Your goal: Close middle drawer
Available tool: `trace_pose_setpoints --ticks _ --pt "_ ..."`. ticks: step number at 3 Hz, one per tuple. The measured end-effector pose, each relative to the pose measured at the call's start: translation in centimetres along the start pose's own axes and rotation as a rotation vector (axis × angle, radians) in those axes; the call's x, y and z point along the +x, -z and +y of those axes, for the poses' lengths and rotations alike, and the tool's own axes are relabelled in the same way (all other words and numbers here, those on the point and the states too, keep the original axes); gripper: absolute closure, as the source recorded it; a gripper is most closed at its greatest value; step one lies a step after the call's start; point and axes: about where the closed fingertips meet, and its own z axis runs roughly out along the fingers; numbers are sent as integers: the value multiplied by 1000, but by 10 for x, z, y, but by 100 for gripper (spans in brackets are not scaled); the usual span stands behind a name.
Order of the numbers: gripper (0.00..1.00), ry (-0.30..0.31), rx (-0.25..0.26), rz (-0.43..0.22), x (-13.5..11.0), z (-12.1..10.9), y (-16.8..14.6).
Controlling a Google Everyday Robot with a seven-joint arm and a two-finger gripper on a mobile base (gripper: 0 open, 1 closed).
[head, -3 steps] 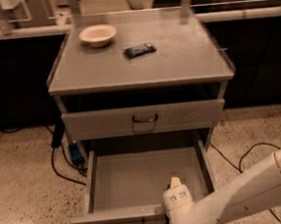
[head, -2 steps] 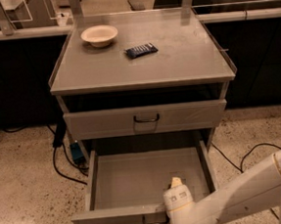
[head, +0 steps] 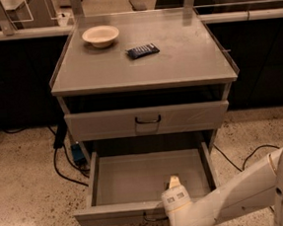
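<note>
The middle drawer [head: 137,182] is pulled far out of the grey cabinet [head: 142,65]. It is shallow and empty, with a low front panel [head: 116,215] and a small dark handle [head: 151,218] below its centre. My gripper [head: 173,186] is at the right-centre of that front panel, reaching over its top edge just right of the handle. The white arm comes in from the lower right. Above it, the taller-fronted top drawer [head: 147,120] is nearly shut. The lowest drawer is hidden.
A cream bowl [head: 100,35] and a dark blue packet [head: 143,50] lie on the cabinet top. Black cables [head: 62,164] and a blue plug lie on the speckled floor left of the cabinet, and another cable [head: 244,158] at the right. Dark counters stand behind.
The gripper and the drawer's front panel seem to have shifted slightly toward the cabinet. The drawer is still far open. The things on top have not moved.
</note>
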Motion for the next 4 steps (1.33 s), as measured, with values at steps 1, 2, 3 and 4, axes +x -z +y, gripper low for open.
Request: trace_pose_setpoints --ticks 1,2,3,4 --pt "0 15 81 11 2 -28 11" --pt "0 41 166 40 8 -52 18" --pt "0 64 256 59 8 -67 20" --pt "0 75 286 57 5 -74 18"
